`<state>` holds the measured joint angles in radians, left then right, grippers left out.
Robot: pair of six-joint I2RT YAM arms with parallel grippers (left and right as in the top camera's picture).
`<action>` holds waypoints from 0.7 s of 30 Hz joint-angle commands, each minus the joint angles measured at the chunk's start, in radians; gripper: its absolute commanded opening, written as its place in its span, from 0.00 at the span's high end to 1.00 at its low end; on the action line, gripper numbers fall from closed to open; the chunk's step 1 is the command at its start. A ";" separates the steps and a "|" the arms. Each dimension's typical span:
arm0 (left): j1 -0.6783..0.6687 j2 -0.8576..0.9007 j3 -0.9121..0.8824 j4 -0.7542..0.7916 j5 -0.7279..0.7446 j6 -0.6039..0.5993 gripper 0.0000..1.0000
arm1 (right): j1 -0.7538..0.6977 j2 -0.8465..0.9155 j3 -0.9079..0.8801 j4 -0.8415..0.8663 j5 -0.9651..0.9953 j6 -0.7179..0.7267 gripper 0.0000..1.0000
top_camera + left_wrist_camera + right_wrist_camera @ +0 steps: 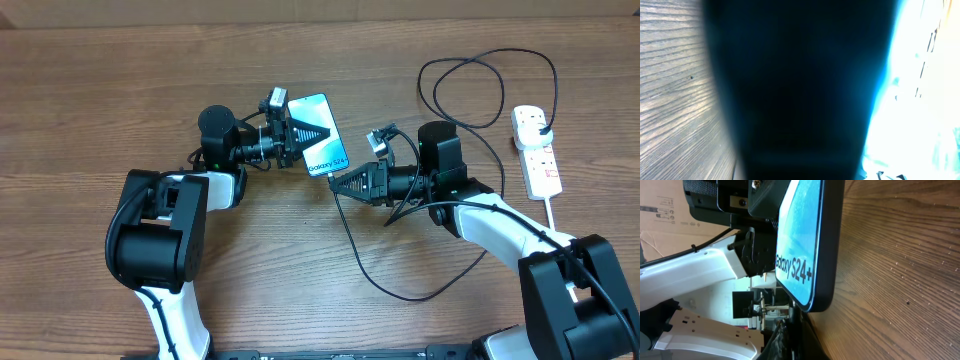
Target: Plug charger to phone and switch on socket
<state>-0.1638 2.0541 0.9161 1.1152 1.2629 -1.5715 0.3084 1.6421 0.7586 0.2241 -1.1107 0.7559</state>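
Observation:
The phone point(315, 108) is held up above the table's middle, teal screen up. My left gripper point(325, 131) reaches in from the left and is shut on its side edge, one finger over the screen. The left wrist view is filled by a dark blur, with the bright screen point(920, 100) at the right. My right gripper point(334, 182) is shut on the small plug tip of the charger point(420, 296), right at the phone's point(800, 245) lower end. The tip point(792, 322) meets that end's edge. The black cable loops back to a black plug point(537, 122) seated in the socket point(541, 168).
The socket's thick white cord point(553, 215) runs toward the right arm's base. Loose loops of the black cable point(480, 90) lie between the right arm and the socket. A cardboard wall point(300, 10) runs along the table's far edge.

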 commanded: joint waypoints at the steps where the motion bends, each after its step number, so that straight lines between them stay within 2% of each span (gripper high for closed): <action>1: -0.006 -0.005 0.003 0.011 0.029 0.024 0.96 | -0.009 -0.013 -0.005 0.014 0.018 0.000 0.96; 21: -0.007 -0.005 0.003 0.011 0.019 0.023 0.96 | -0.035 -0.013 -0.005 0.013 0.010 0.000 0.96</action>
<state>-0.1638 2.0541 0.9161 1.1152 1.2518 -1.5715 0.2867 1.6421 0.7582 0.2237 -1.1221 0.7559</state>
